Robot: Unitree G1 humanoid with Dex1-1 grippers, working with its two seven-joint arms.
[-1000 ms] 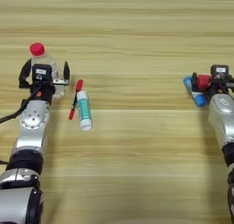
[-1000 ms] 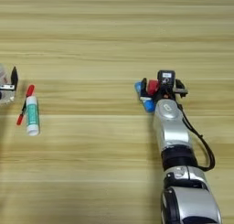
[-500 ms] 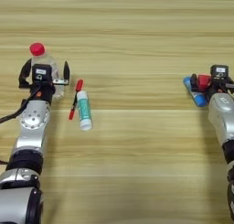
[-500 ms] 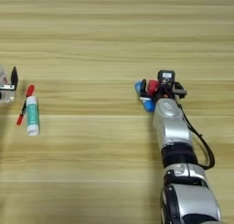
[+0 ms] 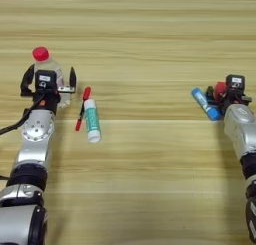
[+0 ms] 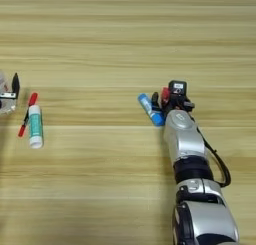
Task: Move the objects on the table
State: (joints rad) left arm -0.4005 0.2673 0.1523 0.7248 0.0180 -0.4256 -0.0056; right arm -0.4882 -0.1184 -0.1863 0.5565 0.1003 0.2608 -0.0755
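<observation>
In the left eye view the light wooden surface [image 5: 140, 179] fills the picture, its plank grain running side to side. At the left, the left claw [image 5: 48, 81] stands with its two black fingers [image 5: 73, 78] spread apart, one on each side of the small clear plastic bottle [image 5: 50, 69], which stands upright with its red cap [image 5: 40, 53] above the claw; whether the fingers press on the bottle's sides I cannot tell. Just right of that claw lies the thin red pen [image 5: 82, 108], slanted, and touching or nearly touching its right side lies the green-and-white glue stick [image 5: 91, 120], lengthwise toward the robot with its white end nearest. Well apart, at the right side, the blue-and-white glue stick [image 5: 205, 103] lies aslant beside the right claw [image 5: 231, 91], and the small red cube [image 5: 220, 88] shows between the stick and the claw's black parts. The right claw's fingers are apart. In the right eye view the right arm rises from the bottom edge up to the right claw [image 6: 172, 95], with the blue-and-white glue stick [image 6: 149, 109] just to its left and the red cube [image 6: 165, 94] tight against the claw. At the left edge one finger of the left claw shows, with the pen [image 6: 27, 114] and the green-and-white glue stick [image 6: 34, 126] lying near it.
</observation>
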